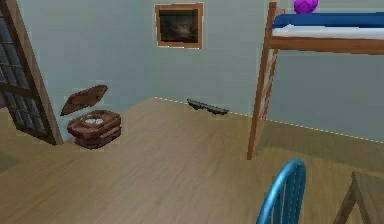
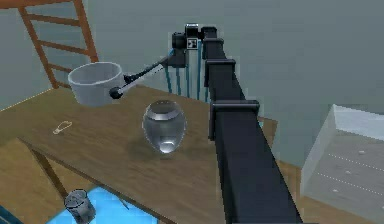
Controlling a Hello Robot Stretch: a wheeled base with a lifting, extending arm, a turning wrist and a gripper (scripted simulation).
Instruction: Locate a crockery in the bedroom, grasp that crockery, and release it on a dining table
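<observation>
Arm side view: a dark square arm (image 2: pixel 235 130) rises from the bottom edge and reaches out over a wooden worktop (image 2: pixel 120 150). From its far end the jaws point toward the view's left on two thin fingers (image 2: pixel 140 77), and a white bowl (image 2: pixel 93 83) hangs at their tips, raised clear of the worktop, so the jaws have hold of the bowl (how wide they stand cannot be told). Just below the bowl and to its right, a round clear glass vase (image 2: pixel 165 128) stands upright on the worktop, apart from the bowl. A small pale loop (image 2: pixel 65 126) lies flat on the wood toward the left. At the bottom left edge, a small grey round object (image 2: pixel 78 205) sits by a blue surface (image 2: pixel 115 208). Behind the worktop are a wooden ladder (image 2: pixel 60 35) at the top left, blue chair slats (image 2: pixel 176 85) beside the arm, and a white chest of drawers (image 2: pixel 350 150) at the right. Forward view: a wood floor (image 1: pixel 170 160) runs to a pale blue wall carrying a framed picture (image 1: pixel 180 25). A dark red case (image 1: pixel 93 125) lies open on the floor at the left. A wooden bunk bed (image 1: pixel 265 85) with a blue mattress (image 1: pixel 335 19) stands at the right, a purple object (image 1: pixel 305 6) on top. A blue chair (image 1: pixel 282 195) shows at the bottom right.
</observation>
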